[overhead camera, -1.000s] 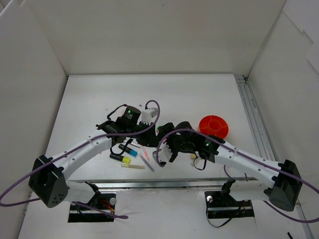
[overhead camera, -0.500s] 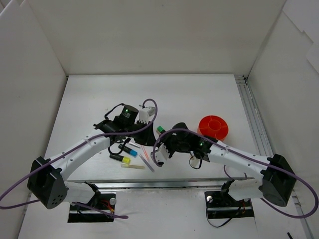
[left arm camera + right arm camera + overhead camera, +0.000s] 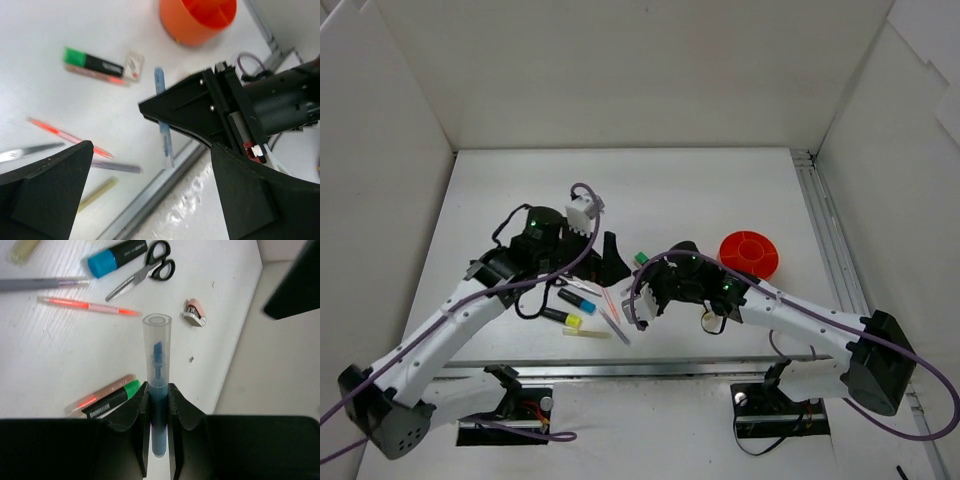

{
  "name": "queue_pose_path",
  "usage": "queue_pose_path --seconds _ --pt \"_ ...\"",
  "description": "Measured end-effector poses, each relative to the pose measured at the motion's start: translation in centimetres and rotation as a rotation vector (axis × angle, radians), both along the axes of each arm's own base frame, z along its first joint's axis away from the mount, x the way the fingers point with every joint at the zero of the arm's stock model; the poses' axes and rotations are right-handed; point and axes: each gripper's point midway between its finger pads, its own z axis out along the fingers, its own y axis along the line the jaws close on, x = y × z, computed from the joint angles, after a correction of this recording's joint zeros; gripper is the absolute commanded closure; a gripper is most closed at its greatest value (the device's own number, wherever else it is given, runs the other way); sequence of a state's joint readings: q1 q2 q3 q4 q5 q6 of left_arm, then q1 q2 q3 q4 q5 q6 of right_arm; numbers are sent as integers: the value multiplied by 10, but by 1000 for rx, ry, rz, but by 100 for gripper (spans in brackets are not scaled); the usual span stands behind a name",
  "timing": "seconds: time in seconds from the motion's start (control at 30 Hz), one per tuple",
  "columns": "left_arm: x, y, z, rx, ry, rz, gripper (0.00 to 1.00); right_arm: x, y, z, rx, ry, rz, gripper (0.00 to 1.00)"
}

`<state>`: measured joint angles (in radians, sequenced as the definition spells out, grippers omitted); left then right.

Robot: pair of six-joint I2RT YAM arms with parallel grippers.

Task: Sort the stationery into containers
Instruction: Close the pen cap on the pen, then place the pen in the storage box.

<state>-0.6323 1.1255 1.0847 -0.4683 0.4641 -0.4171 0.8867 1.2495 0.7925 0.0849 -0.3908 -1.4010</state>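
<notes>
The right hand [image 3: 157, 392] clamps a thin blue clear-capped pen [image 3: 157, 340] over the white bench [image 3: 720, 190]. The left hand [image 3: 150, 160] gapes wide, empty, just beside it; the round orange-red plastic pot [image 3: 750, 255] stands near, rightward.

The pot [image 3: 760, 268] stands on the right part of the desk [image 3: 720, 190]. Left of it, apart from it, lies a highlighter [image 3: 92, 62], with an eraser [image 3: 134, 64] just beside its end. Further left lie loose pens [image 3: 87, 305], the scissors [image 3: 150, 262] and, near them, a clip [image 3: 194, 312]. The right tool [image 3: 157, 390] holds one pen [image 3: 157, 355] above them.
</notes>
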Motion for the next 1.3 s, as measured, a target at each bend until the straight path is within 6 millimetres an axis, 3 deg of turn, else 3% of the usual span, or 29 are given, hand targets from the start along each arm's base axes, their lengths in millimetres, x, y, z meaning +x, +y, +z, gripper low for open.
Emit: queue_pose_path --seconds 0.07,0.17,0.27,0.33,0.4,0.5,0.67,0.73,0.83,0.93,1.07,1.3 --pt "9 15 26 -36 -104 72 0 0 6 6 40 47 -2 100" --pt "19 45 67 -93 -256 205 0 19 18 31 160 110 -55 100" --pt "24 77 96 -131 -367 349 1 59 19 63 354 177 -198 100" --pt "27 95 96 -130 -391 434 1 93 6 83 504 245 -351 100" --pt "30 108 90 -129 -394 497 1 119 -13 97 648 314 -497 100" --pt "44 122 55 -76 -331 589 1 142 -49 110 851 380 -705 100" --pt "55 137 -19 40 -184 671 0 130 -106 92 1054 454 -967 97" --pt "52 138 -35 61 -156 671 1 122 -131 86 1124 461 -1049 97" --pt "49 140 -37 54 -164 673 0 110 -168 72 1216 455 -1165 97" --pt "49 141 -29 30 -193 677 0 103 -193 59 1259 442 -1254 97" --pt "53 141 -28 24 -203 676 1 96 -206 44 1261 444 -1323 96" --pt "55 138 -45 54 -158 661 1 94 -223 16 1219 424 -1435 93"
